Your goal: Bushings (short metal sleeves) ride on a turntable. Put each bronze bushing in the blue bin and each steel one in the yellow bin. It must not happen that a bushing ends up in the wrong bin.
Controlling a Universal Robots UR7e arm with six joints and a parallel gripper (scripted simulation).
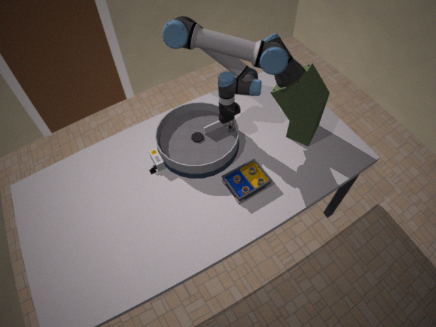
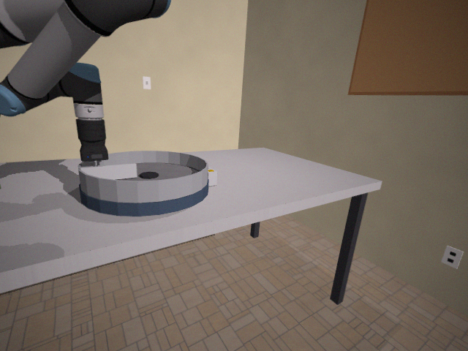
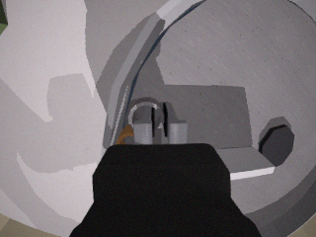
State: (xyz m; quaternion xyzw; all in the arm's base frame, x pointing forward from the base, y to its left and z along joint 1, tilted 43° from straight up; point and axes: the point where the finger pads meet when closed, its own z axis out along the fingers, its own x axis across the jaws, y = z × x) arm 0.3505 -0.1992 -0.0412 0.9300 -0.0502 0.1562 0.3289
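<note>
My gripper (image 1: 230, 127) (image 2: 96, 163) (image 3: 158, 113) is low inside the turntable (image 1: 184, 149) (image 2: 170, 172) (image 3: 212, 54), near its wall. In the wrist view it is shut on the near-side wall of a steel bushing (image 3: 142, 104), one finger appearing inside the ring and one outside; the fingers partly hide it. A bronze bushing (image 3: 124, 134) lies beside it against the turntable wall, partly hidden by the gripper. The blue bin (image 1: 242, 184) holds two bronze bushings (image 1: 237, 182) (image 1: 245, 193). The yellow bin (image 1: 258, 176) holds two steel bushings (image 1: 252, 174) (image 1: 257, 180).
A high round wall (image 1: 197, 169) (image 2: 140, 192) rings the turntable. A pale straight baffle (image 1: 210, 128) (image 2: 123, 171) (image 3: 252, 174) stands inside, beside the gripper. A dark hub (image 1: 197, 137) (image 2: 148, 175) (image 3: 277, 144) is at the centre. A small white box (image 1: 157, 160) (image 2: 213, 178) stands outside the wall.
</note>
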